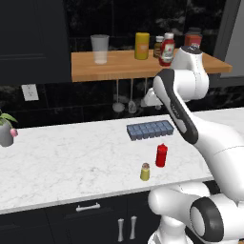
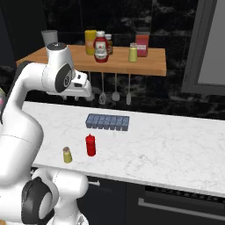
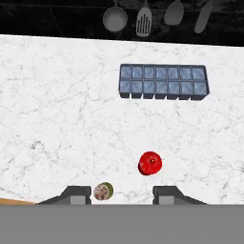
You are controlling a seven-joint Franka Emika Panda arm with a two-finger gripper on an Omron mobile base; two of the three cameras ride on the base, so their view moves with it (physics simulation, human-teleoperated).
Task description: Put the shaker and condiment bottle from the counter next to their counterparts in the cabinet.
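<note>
The counter (image 1: 71,157) carries everything yet to move; the cabinet (image 2: 145,66) above holds their counterparts (image 2: 100,47); an ice tray (image 3: 163,81) lies farther back. The condiment bottle (image 3: 150,163) stands near the front edge with the shaker (image 3: 103,191) just beside it. The gripper (image 3: 121,193) hangs high above both, its tips parted and empty. To descend well, centre over one cap, probably the shaker's, which the hand view shows whole; keep vertical.
</note>
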